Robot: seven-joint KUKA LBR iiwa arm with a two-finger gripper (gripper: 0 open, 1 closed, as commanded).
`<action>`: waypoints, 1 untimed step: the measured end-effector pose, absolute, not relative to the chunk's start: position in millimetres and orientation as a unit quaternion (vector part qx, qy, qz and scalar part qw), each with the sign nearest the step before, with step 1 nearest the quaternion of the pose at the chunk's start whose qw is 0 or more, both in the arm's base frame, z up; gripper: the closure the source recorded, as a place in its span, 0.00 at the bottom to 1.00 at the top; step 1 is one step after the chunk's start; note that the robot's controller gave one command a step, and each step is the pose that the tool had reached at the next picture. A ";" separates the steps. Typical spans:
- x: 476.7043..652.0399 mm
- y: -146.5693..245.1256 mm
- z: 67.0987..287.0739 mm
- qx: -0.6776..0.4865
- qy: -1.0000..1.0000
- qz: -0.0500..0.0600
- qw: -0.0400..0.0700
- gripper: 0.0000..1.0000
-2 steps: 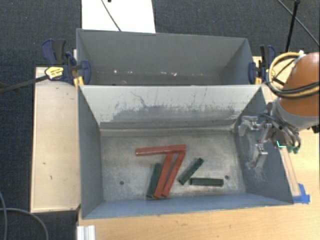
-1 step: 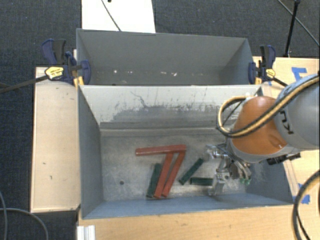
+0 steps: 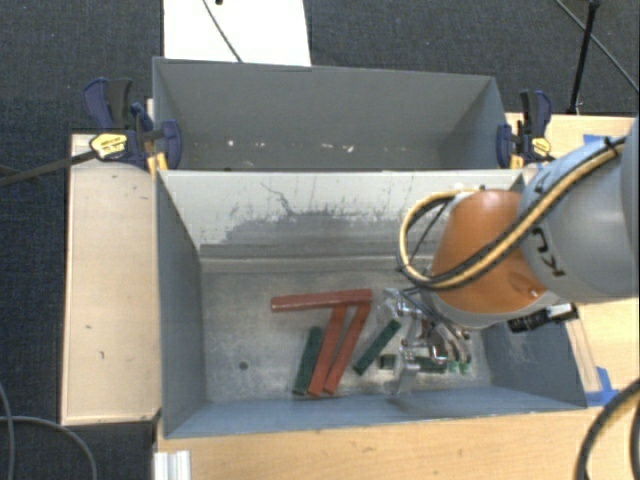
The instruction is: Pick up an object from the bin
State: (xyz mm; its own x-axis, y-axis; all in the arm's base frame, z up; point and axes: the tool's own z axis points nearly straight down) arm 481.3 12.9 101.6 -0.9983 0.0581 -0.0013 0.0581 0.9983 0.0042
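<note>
Low in the grey bin (image 3: 180,298), toward its near wall, lay a small cluster: leftmost a dark green stick (image 3: 308,360), then two red-brown bars (image 3: 340,346) slanted side by side, a third red-brown bar (image 3: 320,301) crosswise at their far ends. Right of these, a second green stick (image 3: 377,346), tilted, just beside the tool (image 3: 412,360). Tool low over the floor; open or closed, could not be told. Probably the reach-in step, nothing lifted. Next, likely: closing on that nearest stick, then lifting straight.

Grey bin (image 3: 250,268) with pale scuffs streaking its far wall, brick-red bars (image 3: 338,350) on the floor, a dark green bar (image 3: 309,361) to their left, a second dark green bar (image 3: 376,346) to their right, and the arm's glossy orange cover (image 3: 485,253) above.
</note>
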 end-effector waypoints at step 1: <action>479.5 -32.7 100.3 0.102 0.995 0.000 0.000 0.00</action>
